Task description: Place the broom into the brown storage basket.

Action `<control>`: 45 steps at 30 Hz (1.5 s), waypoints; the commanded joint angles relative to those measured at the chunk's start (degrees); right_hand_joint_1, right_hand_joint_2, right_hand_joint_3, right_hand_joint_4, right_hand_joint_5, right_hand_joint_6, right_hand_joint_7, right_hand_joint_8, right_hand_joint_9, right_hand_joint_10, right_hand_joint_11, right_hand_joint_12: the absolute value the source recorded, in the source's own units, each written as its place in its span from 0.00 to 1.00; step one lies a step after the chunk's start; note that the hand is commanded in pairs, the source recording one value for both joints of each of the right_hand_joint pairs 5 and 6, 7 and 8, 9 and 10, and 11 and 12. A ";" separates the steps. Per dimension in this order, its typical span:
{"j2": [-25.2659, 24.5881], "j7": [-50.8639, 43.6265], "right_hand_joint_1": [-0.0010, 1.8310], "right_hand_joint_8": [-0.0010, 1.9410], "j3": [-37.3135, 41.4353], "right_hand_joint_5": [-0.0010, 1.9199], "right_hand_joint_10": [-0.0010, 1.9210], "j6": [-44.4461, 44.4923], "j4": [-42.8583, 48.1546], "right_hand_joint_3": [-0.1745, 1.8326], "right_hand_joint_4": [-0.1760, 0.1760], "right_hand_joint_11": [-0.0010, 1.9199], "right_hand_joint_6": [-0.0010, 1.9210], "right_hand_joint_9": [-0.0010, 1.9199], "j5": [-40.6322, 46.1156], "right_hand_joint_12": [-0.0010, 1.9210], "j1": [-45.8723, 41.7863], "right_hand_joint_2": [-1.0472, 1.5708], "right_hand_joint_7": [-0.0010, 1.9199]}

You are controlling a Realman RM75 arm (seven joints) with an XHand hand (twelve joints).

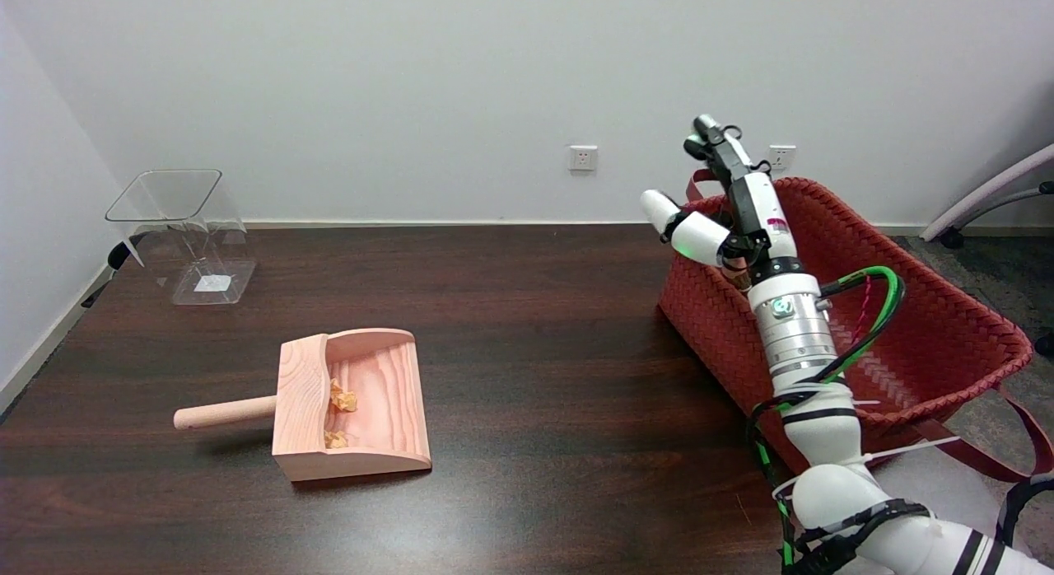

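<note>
Two things hold my eye from where I stand: the right hand [725, 204] and the woven, reddish-brown basket [947, 311] it hangs over. The hand is up above the basket's left rim, thumb thrown out to the left and the other fingers reaching up and away toward the wall, so it looks released, with nothing I can see in its grasp. The broom I cannot find for certain; a small tan sliver [740, 272] shows just under the heel of the hand at the basket's edge (it may be part of the broom, but I cannot tell), and the arm [795, 328] hides that part of the basket's inside. Green and black cables [881, 303] loop off the wrist, across the basket's mouth. The basket sits at the right end of the dark table [535, 352], its far right side past the table's edge, a strap [1021, 443] trailing down on the near right. Well apart, toward the left, lies a wooden dustpan [362, 402], handle pointing left, with a few orange scraps [342, 400] in it. A clear bin [185, 229] stands at the far left corner. Behind, two sockets are on the wall, and part of a chair [988, 196] shows at the right.
</note>
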 commanded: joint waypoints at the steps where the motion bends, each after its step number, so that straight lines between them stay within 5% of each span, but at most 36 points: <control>1: -0.20 0.22 0.38 0.14 0.48 0.05 0.05 4.30 3.60 0.00 0.50 0.05 0.05 0.05 -0.55 0.05 -2.07 0.80 0.14; 3: -0.20 0.22 0.34 0.13 0.52 0.04 0.04 6.81 3.76 0.02 0.50 0.04 0.04 0.04 -1.40 0.04 -2.67 0.82 0.14; 12: -0.68 0.30 0.25 0.13 1.04 0.02 0.02 17.01 3.16 0.41 0.50 0.02 0.02 0.02 -4.11 0.02 -5.83 0.83 0.13; 16: -0.04 0.57 0.26 0.12 1.77 0.02 0.02 20.59 3.32 0.31 0.50 0.02 0.02 0.02 -4.11 0.02 -7.12 0.80 0.13; 25: -0.68 0.30 0.25 0.15 7.55 0.01 0.01 23.52 3.76 0.36 0.50 0.01 0.01 0.01 -3.22 0.01 -9.51 0.82 0.15; 33: 1.34 0.30 0.26 0.16 13.21 0.01 0.01 22.00 3.33 0.26 0.50 0.01 0.01 0.01 0.90 0.01 -12.47 0.81 0.16; 45: 3.03 0.70 0.25 0.21 14.46 0.03 0.03 21.59 3.76 0.28 0.50 0.03 0.03 0.03 4.53 0.03 -16.50 0.83 0.21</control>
